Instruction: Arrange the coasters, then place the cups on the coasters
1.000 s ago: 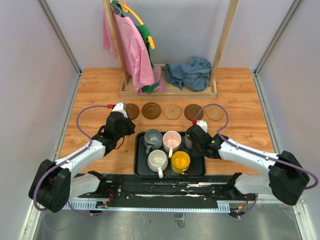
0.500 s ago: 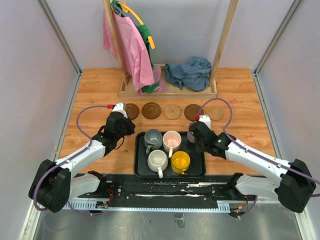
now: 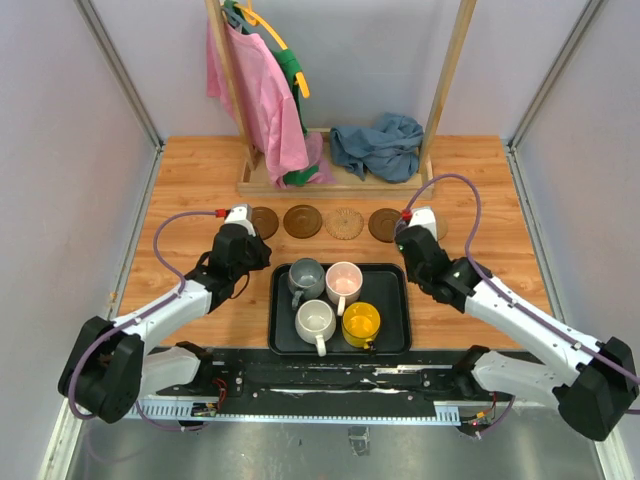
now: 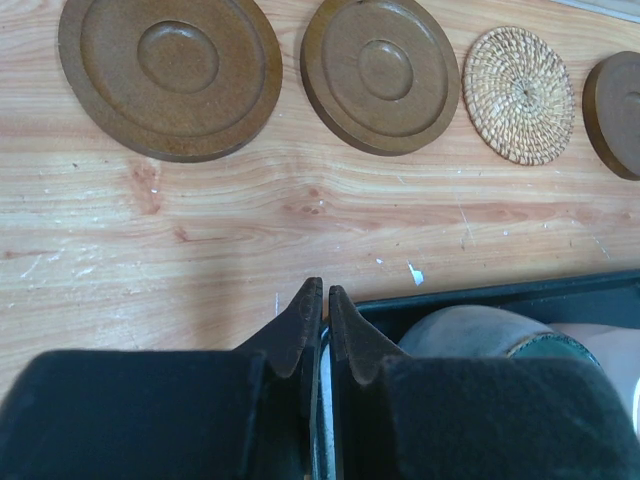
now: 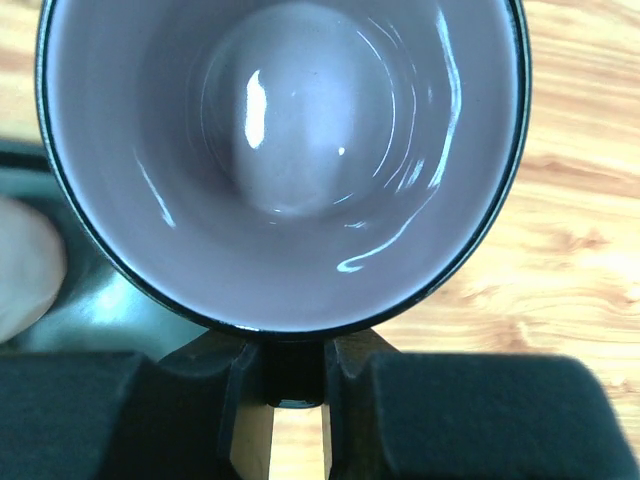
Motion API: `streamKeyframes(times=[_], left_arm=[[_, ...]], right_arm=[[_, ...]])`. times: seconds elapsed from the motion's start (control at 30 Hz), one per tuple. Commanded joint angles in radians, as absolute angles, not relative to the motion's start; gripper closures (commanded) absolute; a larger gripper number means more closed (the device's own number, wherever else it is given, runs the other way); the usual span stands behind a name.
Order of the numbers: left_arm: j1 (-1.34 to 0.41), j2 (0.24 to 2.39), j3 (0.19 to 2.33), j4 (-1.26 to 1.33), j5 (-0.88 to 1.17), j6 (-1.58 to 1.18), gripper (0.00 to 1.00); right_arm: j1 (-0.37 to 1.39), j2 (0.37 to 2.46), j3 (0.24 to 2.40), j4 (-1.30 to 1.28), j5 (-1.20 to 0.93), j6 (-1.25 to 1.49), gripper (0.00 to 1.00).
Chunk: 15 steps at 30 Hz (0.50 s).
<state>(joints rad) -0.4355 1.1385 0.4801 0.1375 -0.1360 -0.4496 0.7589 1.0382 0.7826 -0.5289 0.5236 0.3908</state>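
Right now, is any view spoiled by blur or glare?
Right wrist: the lavender mug fills the frame, white glare streaks on its glossy inside, the right gripper clamping it soft. Left wrist: coasters crisp, the left gripper hovering empty by the tray rim blurred. Top external: evenly lit, sharp.

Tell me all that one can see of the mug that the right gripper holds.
The lavender mug is seen from straight above: a round, glossy, empty bowl with a thin dark rim, like glazed ceramic. It seems upright. The right gripper is shut on a dark part at its near rim. Below it show the wooden table and part of the black tray.
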Motion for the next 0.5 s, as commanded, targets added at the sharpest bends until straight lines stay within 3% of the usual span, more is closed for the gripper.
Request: streamKeyframes(times=[0.0, 0.2, 0.47], left_arm=[[-0.442, 1.154, 0.487, 0.184, -0.135, -0.453, 0.90], [-0.441, 1.173, 0.505, 0.172, -0.130, -0.447, 0.90], [-0.441, 1.188, 0.527, 0.157, -0.135, -0.442, 0.90]], right_arm=[[0.576, 1.038, 0.835, -0.373, 0.514, 0.241, 0.99], [0.341, 1.119, 0.880, -0.288, 0.300, 0.209, 0.99], [0.246, 1.287, 0.979, -0.249, 0.240, 0.161, 0.99]])
